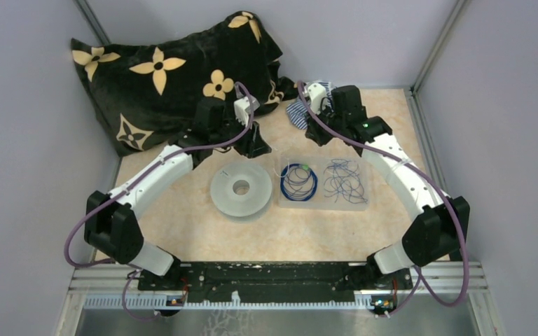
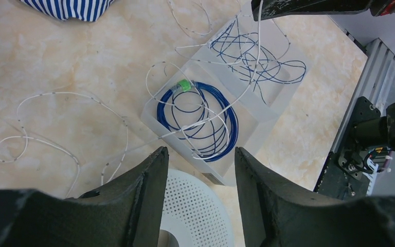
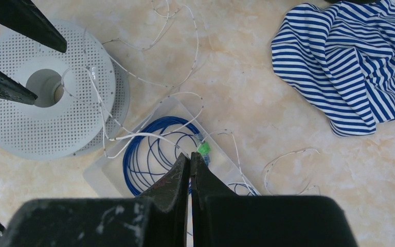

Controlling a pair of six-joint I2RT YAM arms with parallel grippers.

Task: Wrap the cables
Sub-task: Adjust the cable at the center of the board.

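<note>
The right gripper [image 3: 190, 157] has its jaws pressed together. A whitish wire [image 3: 133, 136] runs right up to the tips and looks pinched there. The left gripper [image 2: 200, 150] stands half open with nothing between its fingers, above the edge of the pale spool [image 3: 46, 123]. The cables [image 1: 298, 183] lie in a clear tray [image 2: 270, 110] just beside the spool: the blue coil [image 2: 199, 119] with a green bit [image 2: 184, 85] in one half, the loose tangle [image 2: 257, 56] in the other – whitish strands spill over onto the table [image 2: 56, 56].
</note>
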